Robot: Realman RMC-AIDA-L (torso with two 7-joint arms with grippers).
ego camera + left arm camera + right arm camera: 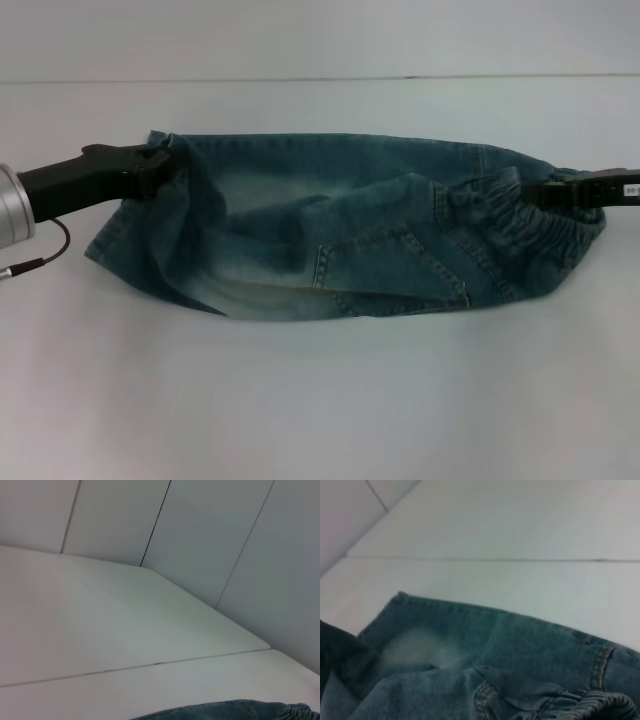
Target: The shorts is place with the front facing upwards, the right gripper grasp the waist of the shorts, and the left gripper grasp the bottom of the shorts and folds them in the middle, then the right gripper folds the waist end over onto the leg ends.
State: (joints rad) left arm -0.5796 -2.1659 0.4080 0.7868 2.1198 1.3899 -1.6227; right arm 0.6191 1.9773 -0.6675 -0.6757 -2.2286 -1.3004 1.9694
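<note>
Blue denim shorts [350, 230] stretch across the white table [320, 400], leg ends on the left and elastic waist [520, 225] on the right. The cloth is bunched and partly doubled over along its length, with a pocket facing up. My left gripper [158, 166] is shut on the leg end at the shorts' far left corner. My right gripper [528, 194] is closing on the gathered waist. A strip of the shorts [235, 711] shows in the left wrist view. In the right wrist view the shorts [495, 650] and the waist elastic [602, 704] fill the lower part.
A seam [320, 79] runs across the table behind the shorts. Pale wall panels [200, 530] stand beyond the table's far edge. Bare tabletop lies in front of the shorts.
</note>
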